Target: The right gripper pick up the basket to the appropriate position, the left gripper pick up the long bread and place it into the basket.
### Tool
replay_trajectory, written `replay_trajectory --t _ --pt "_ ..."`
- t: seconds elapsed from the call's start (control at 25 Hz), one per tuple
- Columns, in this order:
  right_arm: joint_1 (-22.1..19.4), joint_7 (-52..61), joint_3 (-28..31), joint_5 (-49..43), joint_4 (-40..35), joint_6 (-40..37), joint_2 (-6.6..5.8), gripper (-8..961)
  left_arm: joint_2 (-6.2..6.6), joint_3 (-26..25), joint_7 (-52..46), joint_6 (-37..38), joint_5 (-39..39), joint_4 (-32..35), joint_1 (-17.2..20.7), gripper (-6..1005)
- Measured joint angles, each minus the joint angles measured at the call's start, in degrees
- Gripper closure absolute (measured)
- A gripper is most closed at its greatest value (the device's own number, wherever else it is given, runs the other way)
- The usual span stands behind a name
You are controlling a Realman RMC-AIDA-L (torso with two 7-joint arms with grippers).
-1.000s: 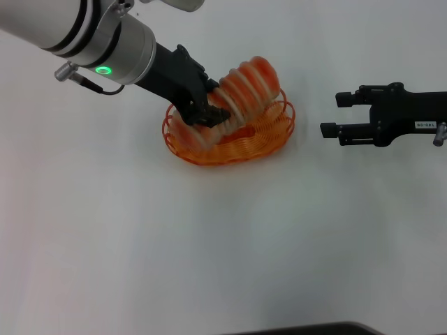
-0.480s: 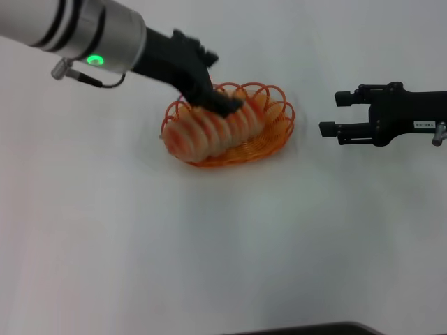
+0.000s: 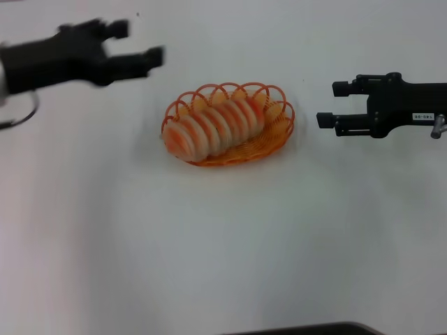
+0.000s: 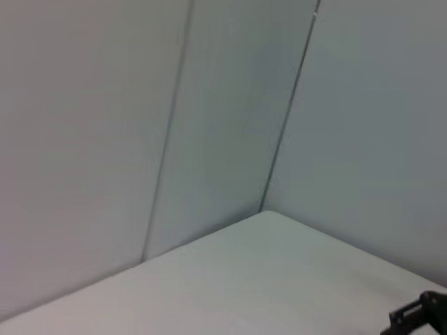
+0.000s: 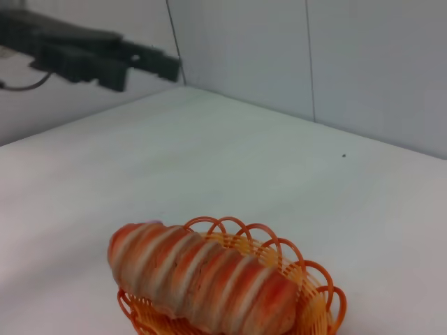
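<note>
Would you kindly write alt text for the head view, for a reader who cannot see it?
A long bread lies in an orange basket on a white table. The left gripper hangs open up to the basket's left, holding nothing; the right gripper sits open to its right, apart from it.

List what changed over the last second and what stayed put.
The left gripper let go of the bread, which dropped from tilted to lying flat in the basket; the gripper then pulled away to the robot's left, open. The basket and the open right gripper barely moved.
</note>
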Motion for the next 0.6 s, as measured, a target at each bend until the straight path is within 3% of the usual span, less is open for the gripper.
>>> replay_trajectory --t 0.12,0.28,0.6 --pt "-0.31 -0.02 0.00 -0.19 -0.20 0.05 0.12 178 1.76 -4.51 5.17 6.04 0.43 -2.92 3.87 76" --pt "-0.53 -0.09 -0.22 -0.47 -0.21 0.13 0.08 178 4.28 -5.44 11.62 9.97 1.67 -8.02 8.19 76" --pt "-0.35 -0.32 -0.53 -2.09 -0.20 0.35 0.01 178 4.26 -7.59 17.93 8.23 6.71 -14.46 9.90 76"
